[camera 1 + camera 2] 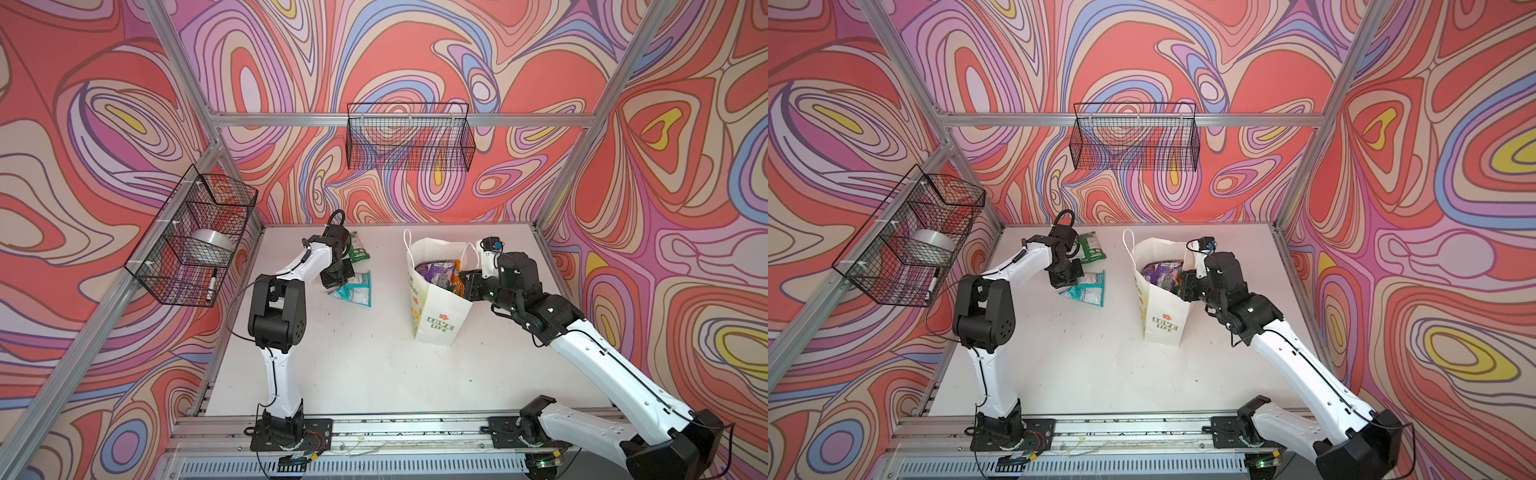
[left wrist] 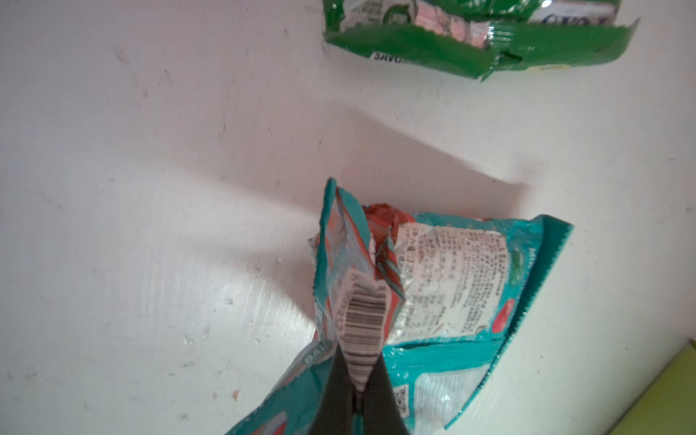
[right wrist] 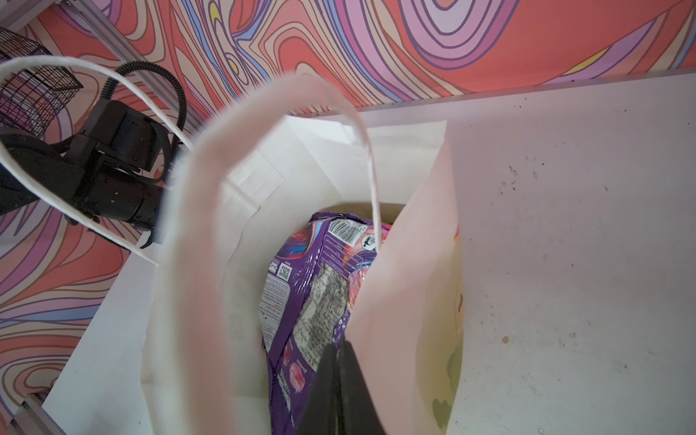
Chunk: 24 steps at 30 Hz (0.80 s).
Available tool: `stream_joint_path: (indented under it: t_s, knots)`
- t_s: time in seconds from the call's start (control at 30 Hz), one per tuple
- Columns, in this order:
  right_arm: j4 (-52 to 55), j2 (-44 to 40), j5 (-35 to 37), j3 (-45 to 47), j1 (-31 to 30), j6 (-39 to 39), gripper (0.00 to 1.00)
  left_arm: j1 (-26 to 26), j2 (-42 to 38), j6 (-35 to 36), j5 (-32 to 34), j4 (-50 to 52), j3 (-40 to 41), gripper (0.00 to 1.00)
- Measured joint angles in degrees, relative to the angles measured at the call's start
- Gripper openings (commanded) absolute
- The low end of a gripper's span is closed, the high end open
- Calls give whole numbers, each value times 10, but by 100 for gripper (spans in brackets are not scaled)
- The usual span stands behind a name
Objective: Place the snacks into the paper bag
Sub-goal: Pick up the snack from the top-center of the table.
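Left wrist view shows the left pincer (image 2: 362, 382) clamped shut on the teal snack (image 2: 452, 282), on the desk (image 2: 150, 226) left of the paper bag (image 1: 440, 307). The right pincer (image 3: 341, 359) pinches that bag's rim, closed; a purple snack (image 3: 301, 301) lies inside.

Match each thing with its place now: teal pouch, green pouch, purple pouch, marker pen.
Things:
1. teal pouch
2. green pouch
3. purple pouch
4. marker pen

Places:
A. inside the paper bag
B. pinched in the left tool
C. in the side wire basket
D. lying loose on the table

Pairs: 1-B, 2-D, 3-A, 4-C
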<state>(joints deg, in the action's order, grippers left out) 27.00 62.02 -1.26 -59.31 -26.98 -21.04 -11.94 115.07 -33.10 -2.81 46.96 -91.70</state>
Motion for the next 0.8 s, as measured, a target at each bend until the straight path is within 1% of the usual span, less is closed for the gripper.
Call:
stream_joint_path:
  t_s: [0.6, 0.8]
  knots:
    - [0, 0, 4, 0, 0, 0, 0, 0, -211, -38, -34, 6, 102, 0]
    - [0, 0, 4, 0, 0, 0, 0, -13, -288, -46, -36, 19, 106, 0]
